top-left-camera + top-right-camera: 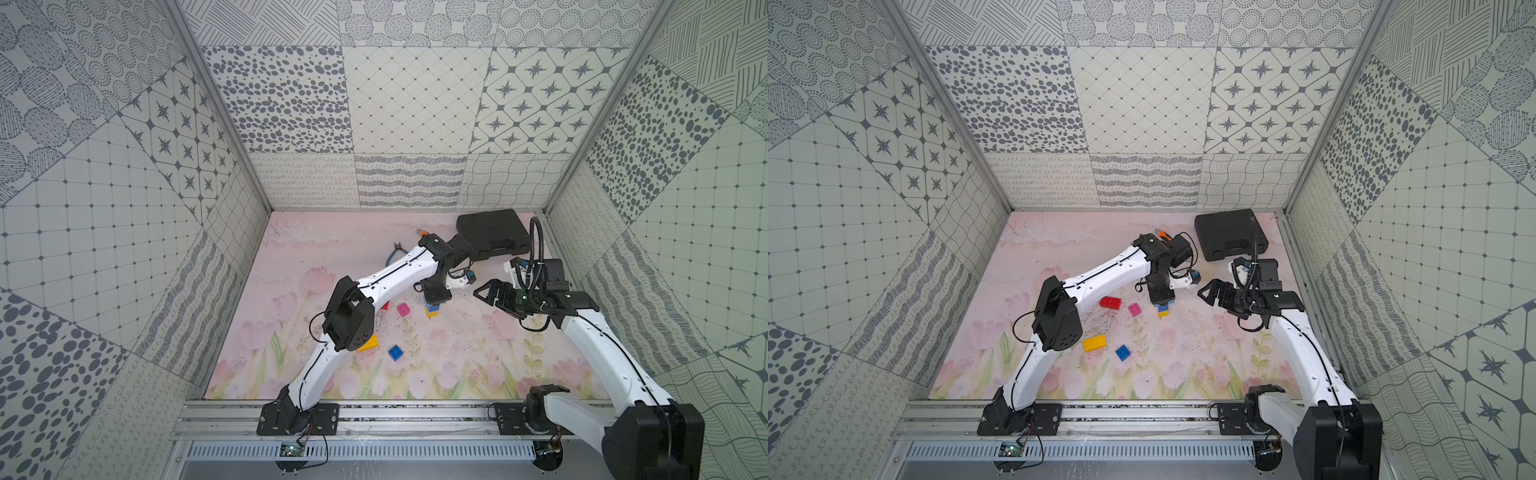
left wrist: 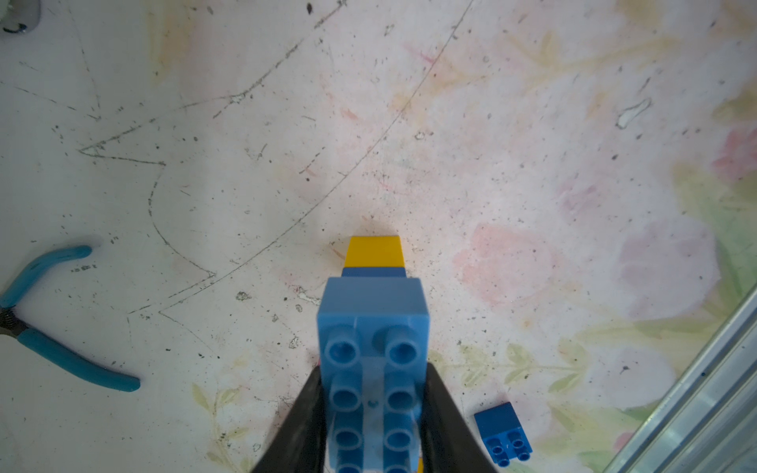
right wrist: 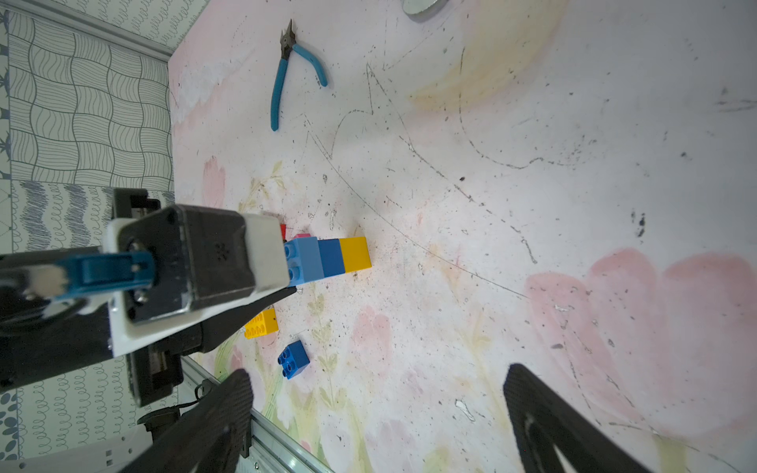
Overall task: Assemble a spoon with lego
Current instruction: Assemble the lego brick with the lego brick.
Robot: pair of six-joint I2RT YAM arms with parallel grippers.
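While upright, stack [image 2: 373, 315] in left fingers [image 2: 305, 426].

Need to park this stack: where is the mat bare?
Bare: mat between the dark blue brick and the right arm; far left corner past the pliers. Crowded: around the stack in the left gripper, pink brick, red brick.

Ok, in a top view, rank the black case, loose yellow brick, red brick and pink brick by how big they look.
1. Largest by far: black case.
2. Next: yellow brick and red brick, too alike to rank.
3. Smallest: pink brick.
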